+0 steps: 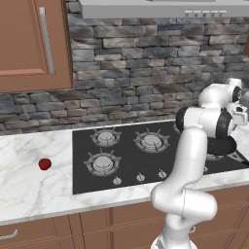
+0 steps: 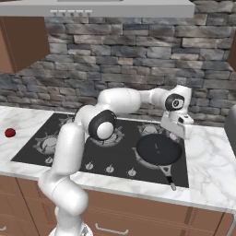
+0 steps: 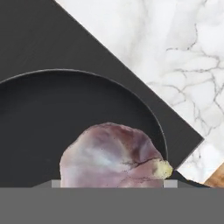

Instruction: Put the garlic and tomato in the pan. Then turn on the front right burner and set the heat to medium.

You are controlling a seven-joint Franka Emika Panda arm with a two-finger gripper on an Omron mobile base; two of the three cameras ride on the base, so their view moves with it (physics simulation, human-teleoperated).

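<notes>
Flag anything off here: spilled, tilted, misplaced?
Nothing stands out. Pan sits flat on the front right burner, garlic is at the end effector above it, tomato sits intact on the counter left of the stove.

Bare pan [image 2: 156, 150] floor below garlic [image 3: 114, 157]

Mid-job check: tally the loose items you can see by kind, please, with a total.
Small glossy red tomato, on the marble counter left of the cooktop: 1
Pale pinkish-white garlic bulb, over the pan: 1
Round shallow black frying pan, on the front right burner: 1
Total: 3
</notes>
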